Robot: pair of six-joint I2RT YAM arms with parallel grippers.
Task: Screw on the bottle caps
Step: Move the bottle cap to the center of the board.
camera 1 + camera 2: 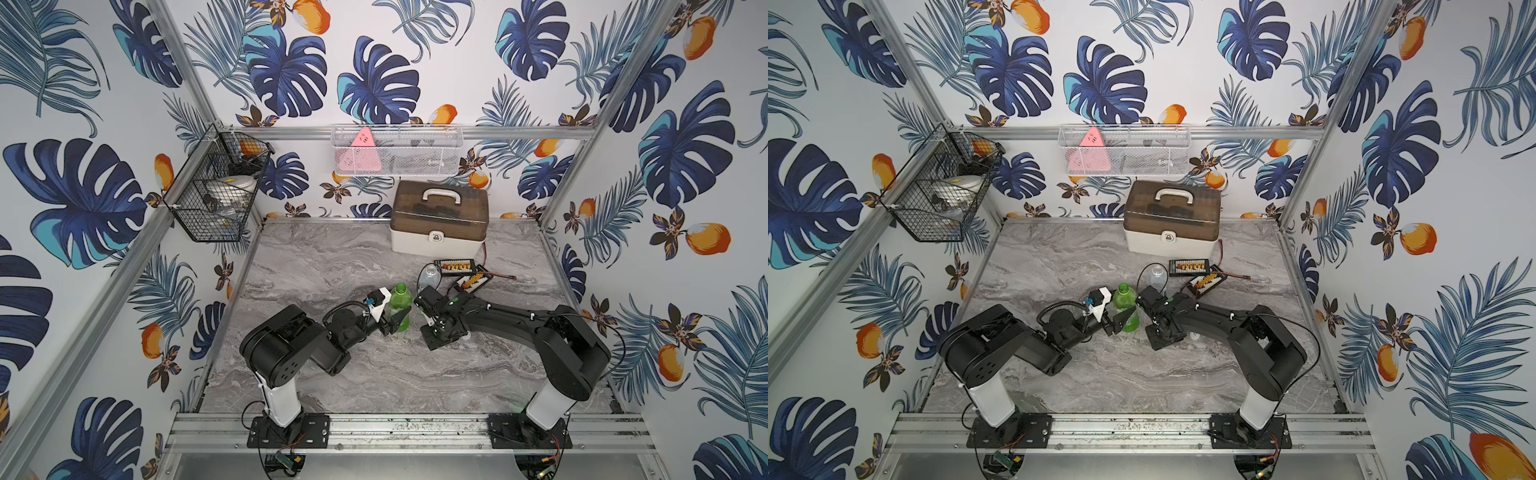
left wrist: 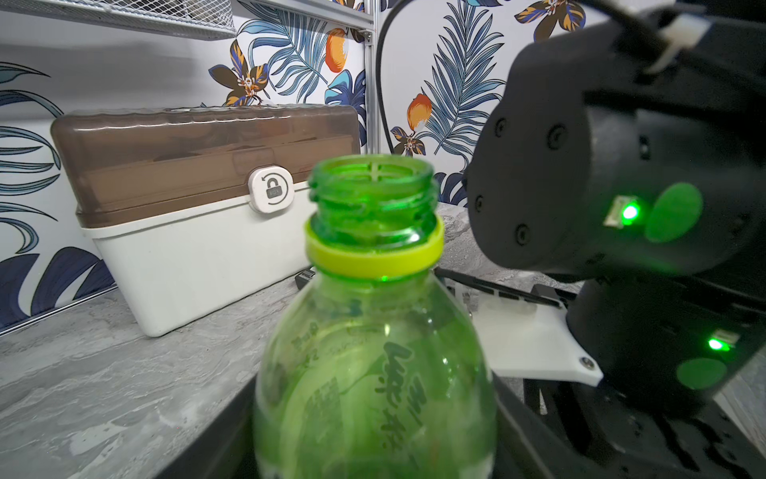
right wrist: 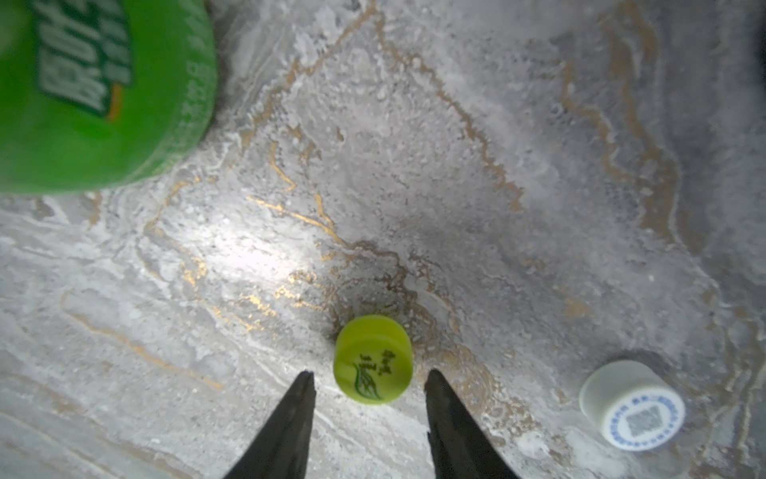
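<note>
Yellow-green cap [image 3: 373, 358]: 1 round screw cap, dark print on its top face, lying top up on the marble tabletop [image 3: 539, 166], on no bottle

Right gripper [image 3: 369, 373]: pointed down at this cap, open; its 2 black fingertips [image 3: 298, 406] stand 1 at each side of the cap, with a sliver of table showing between each tip and the cap; nothing held

Whitish cap [image 3: 632, 404]: 1 round cap, blue ringed print on top, lying on the tabletop near the yellow-green one but apart from it, outside the fingertips

Green bottle [image 1: 401, 301]: 1, translucent, held upright above the tabletop, neck open and threads bare, with a yellow-green ring [image 2: 373, 257] just under the threads

Left gripper [image 1: 397, 322]: closed on the body of the green bottle, 1 finger at each side

Clear bottle [image 1: 430, 276]: 1, upright, further back than the green one, behind the right arm's wrist, touched by neither gripper

Connector boards [image 1: 455, 266]: 2, black, with red and black leads, on the tabletop just beside the clear bottle

Storage box [image 1: 440, 220]: 1, white base, brown see-through lid, white handle, round latch in front, standing at the back wall

Black wire basket [image 1: 216, 187]: 1, hung on the left wall rail

White mesh basket [image 1: 397, 149]: 1, hung on the back rail, with a pink triangular item [image 1: 362, 143] inside
</note>
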